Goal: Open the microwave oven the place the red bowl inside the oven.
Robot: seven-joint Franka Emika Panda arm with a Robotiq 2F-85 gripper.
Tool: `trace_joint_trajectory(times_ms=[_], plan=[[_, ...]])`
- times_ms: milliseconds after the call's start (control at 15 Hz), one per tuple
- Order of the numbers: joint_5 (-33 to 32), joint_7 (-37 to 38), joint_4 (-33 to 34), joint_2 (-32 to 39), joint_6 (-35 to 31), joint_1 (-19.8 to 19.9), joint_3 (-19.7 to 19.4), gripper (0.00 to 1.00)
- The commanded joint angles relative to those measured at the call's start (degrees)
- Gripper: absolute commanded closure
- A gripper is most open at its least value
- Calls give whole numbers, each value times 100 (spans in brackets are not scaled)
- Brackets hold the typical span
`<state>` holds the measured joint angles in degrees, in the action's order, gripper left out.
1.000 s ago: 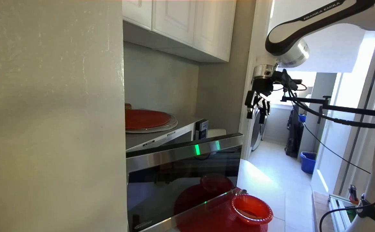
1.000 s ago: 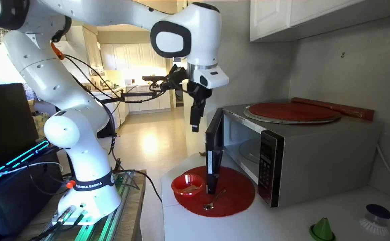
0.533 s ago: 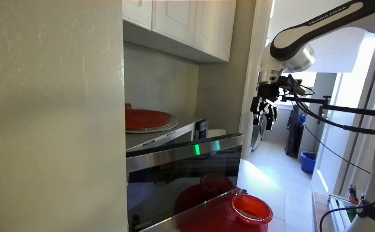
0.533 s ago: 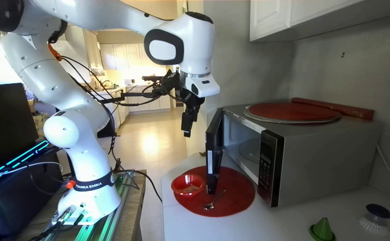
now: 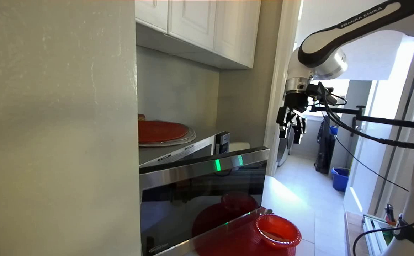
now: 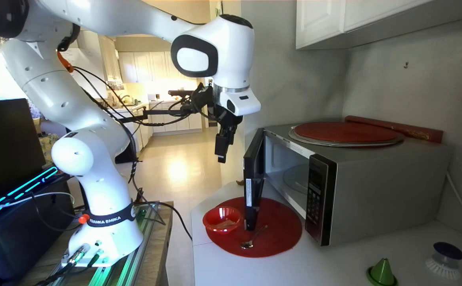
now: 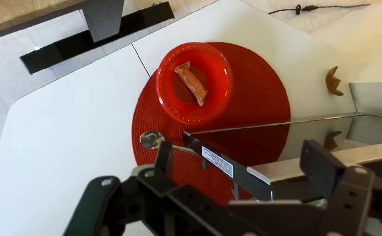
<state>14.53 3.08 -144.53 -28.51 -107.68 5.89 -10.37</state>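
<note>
The microwave (image 6: 389,190) shows lengthways in an exterior view, its long front running away from the camera, panel (image 6: 320,194) at the near end, and the door (image 6: 254,171) swung partway out from the far end! That door's free edge reaches over the red mat (image 6: 284,232), and there's the bowl (image 7: 218,82), on that same mat, just beside the door's outer face: round, upright, mouth up, with a packet (image 7: 192,83) in it slanting from upper left to lower right in the wrist view. A spoon (image 7: 151,140) lies on the mat too. Over to the arm (image 6: 78,111): bent across overhead, angled down at the wrist, the gripper (image 5: 290,136) pointing down, higher than the bowl and well apart from it. Fingers (image 7: 163,157) spread wide, holding nothing!
</note>
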Motion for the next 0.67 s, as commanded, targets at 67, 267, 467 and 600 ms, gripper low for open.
trace_joint_trajectory(times_ms=[67,267,467,600], plan=[[114,-778,-178,-98,-49,109,-224,0],[225,-1484,-345,33,-130,141,-530,0],[523,-2108,-462,286,-87,140,-894,0],[720,-2470,-488,617,-68,139,-1087,0]])
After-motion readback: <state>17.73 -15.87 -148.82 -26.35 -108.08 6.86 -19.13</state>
